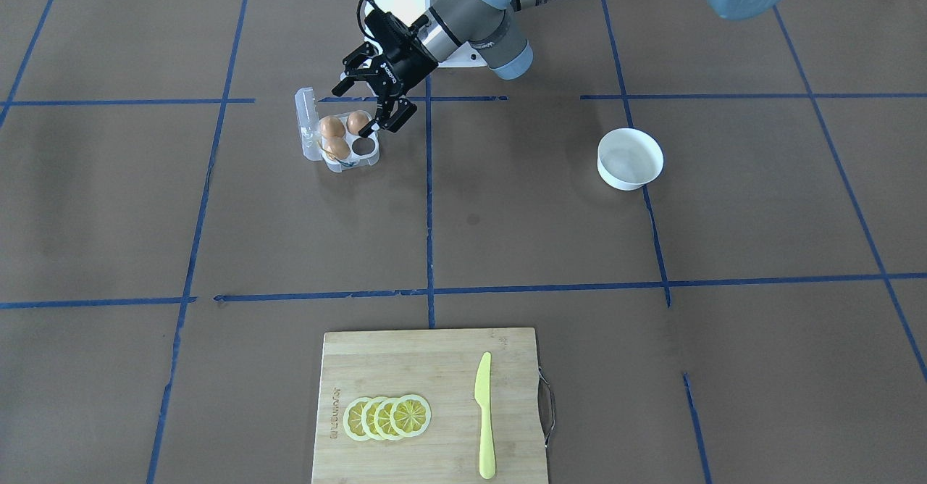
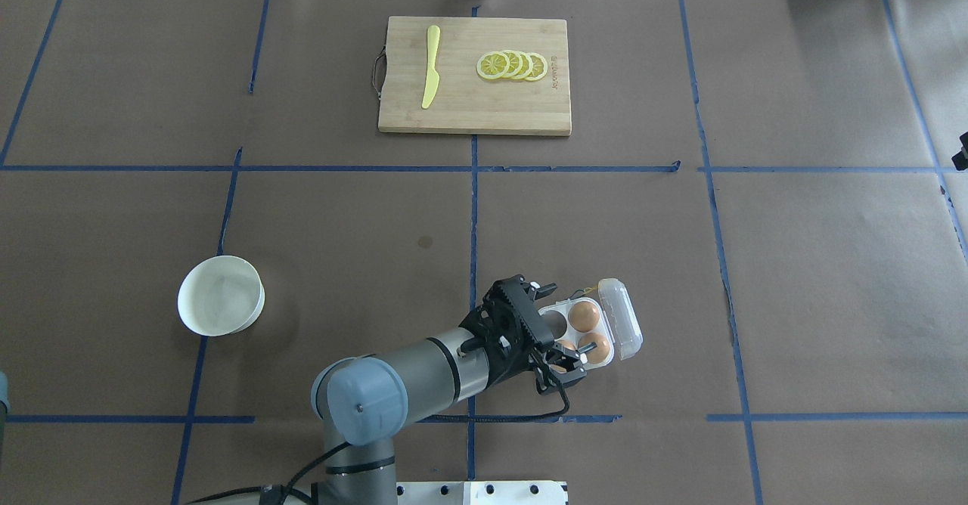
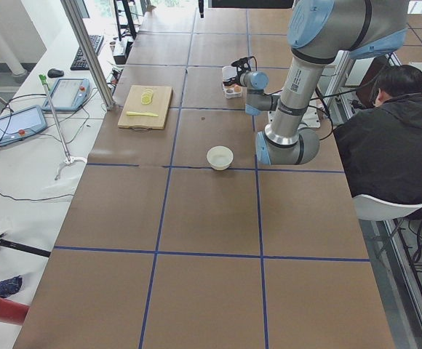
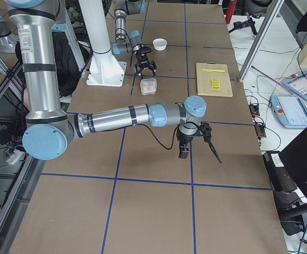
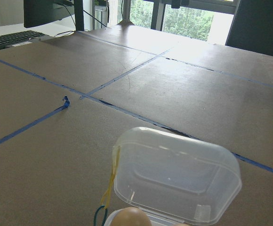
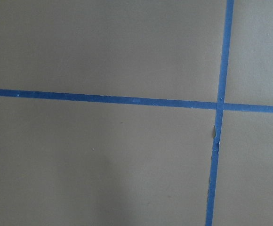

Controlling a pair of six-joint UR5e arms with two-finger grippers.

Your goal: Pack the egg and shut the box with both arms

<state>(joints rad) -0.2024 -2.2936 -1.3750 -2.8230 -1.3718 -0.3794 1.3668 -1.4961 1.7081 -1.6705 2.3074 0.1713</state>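
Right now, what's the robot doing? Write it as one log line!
left gripper: open, over box | eggs: three in cells, one cell empty | lid: open | right gripper: far from box, grip unclear

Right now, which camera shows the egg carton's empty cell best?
Exterior front-facing: the empty cell shows whole, a dark hole beside three eggs, clear of the left gripper. Overhead, that gripper's linkage partly hides it. The left wrist view catches only the open lid and one egg's top; side views show the carton too small.

Glossy clear plastic box (image 5: 174,181), smooth eggs (image 1: 332,127), wooden board (image 1: 405,368), seemingly paper-covered matt table (image 1: 507,216).
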